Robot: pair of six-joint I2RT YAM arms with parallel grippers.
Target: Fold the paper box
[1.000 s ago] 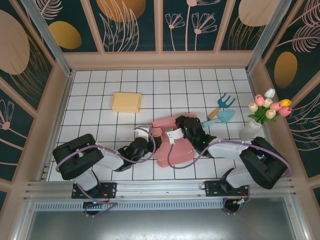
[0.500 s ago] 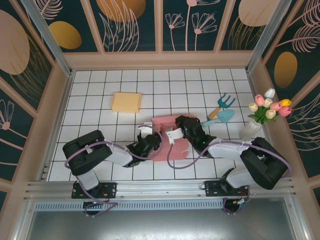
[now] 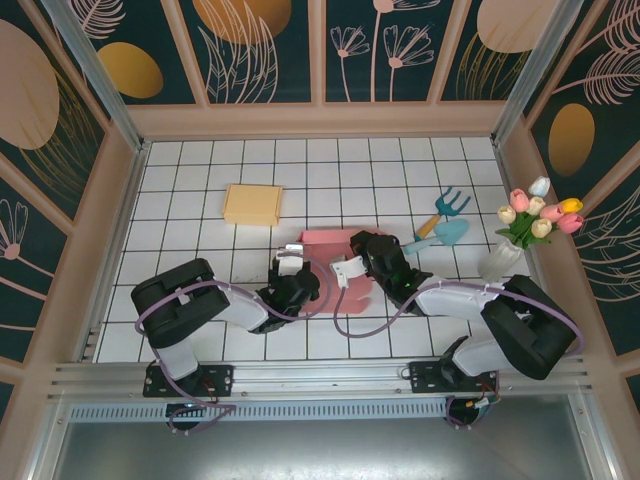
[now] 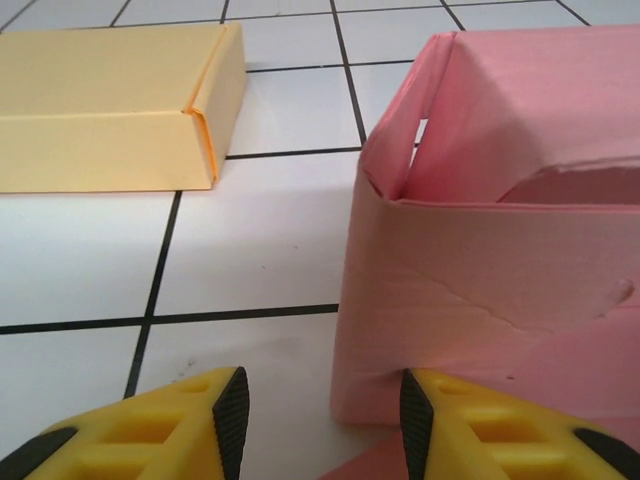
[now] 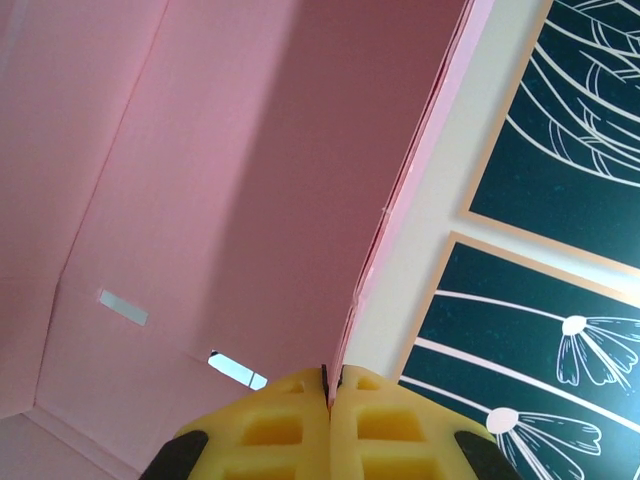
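**Pink card caught between two claws**

From above, the pink paper box (image 3: 335, 248) stands half-formed between the two claws. The left claw (image 3: 303, 277) is at its left side and the right claw (image 3: 358, 262) at its right wall. A yellow box (image 3: 252, 204) lies well beyond the left claw, off to its left.

At the left wrist, the left claw (image 4: 322, 425) has its fingers parted over bare tile, gripping nothing. The pink paper box (image 4: 480, 290) rises just ahead, its near corner close by the right-hand finger. The yellow box (image 4: 110, 110) sits ahead-left, apart.

At the right wrist, the right claw (image 5: 330, 385) is pinched tight on the pink paper box (image 5: 220, 180), whose panel spreads ahead and leftward.
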